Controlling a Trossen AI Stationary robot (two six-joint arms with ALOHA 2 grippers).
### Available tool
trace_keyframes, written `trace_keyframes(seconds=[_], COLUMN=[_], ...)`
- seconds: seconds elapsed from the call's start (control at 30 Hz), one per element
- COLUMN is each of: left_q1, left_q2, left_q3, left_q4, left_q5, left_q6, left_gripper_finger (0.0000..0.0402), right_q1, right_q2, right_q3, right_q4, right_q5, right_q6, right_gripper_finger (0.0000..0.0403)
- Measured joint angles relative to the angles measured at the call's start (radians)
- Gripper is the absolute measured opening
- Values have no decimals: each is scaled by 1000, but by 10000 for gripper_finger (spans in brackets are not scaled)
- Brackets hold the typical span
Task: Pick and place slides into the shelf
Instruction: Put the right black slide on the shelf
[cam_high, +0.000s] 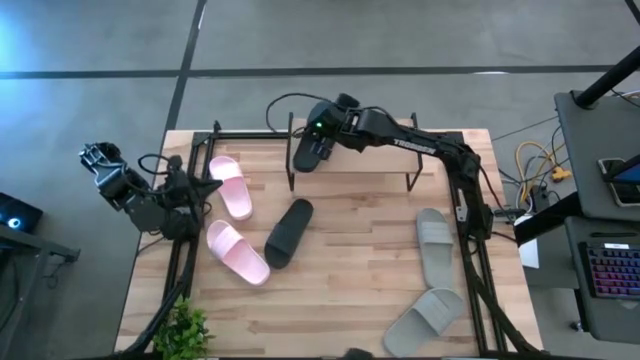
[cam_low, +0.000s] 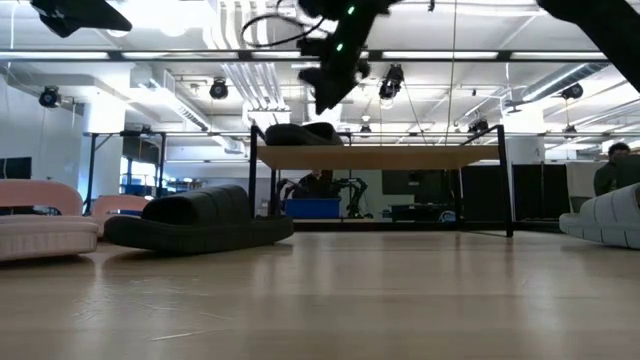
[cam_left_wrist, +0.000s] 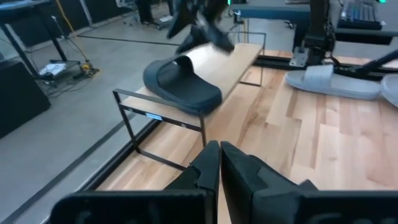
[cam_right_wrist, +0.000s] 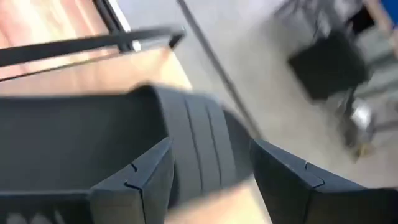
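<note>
Black slide (cam_left_wrist: 181, 85) on shelf (cam_left_wrist: 239, 59)

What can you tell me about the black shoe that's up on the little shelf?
The black slide is a flat slip-on sandal with a wide, ridged strap, and looks rubbery. It lies flat on the shelf, at the left end of its light wooden board, with its strap end jutting out over the back edge. The right pincer hangs just above it with fingers open; they do not seem to grip it. Its partner still lies on the table.
</note>
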Motion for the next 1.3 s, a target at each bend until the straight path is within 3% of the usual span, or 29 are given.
trace_keyframes(seconds=[0.13, 0.37, 0.47, 0.8, 1.1, 1.3], left_q1=[0, 0, 0, 0, 0, 0], left_q2=[3, -4, -5, -4, -5, -5], left_q3=[-1, -1, -2, -2, -3, -3], left_q4=[-1, -1, -2, -3, -5, -8], left_q5=[16, 21, 23, 27, 27, 27], left_q6=[-24, -23, -23, -23, -24, -24], left_gripper_finger=[0, 0, 0, 0, 0, 0], right_q1=[-20, -31, -70, -174, -159, -158], right_q2=[-29, -43, -31, -7, 35, 65], right_q3=[27, -2, -55, -149, -141, -114], right_q4=[-237, -325, -271, -31, 102, 117], right_q5=[-118, -191, -200, -278, -371, -354], right_q6=[255, 426, 435, 402, 341, 323], right_gripper_finger=[165, 60, 18, 13, 13, 13])
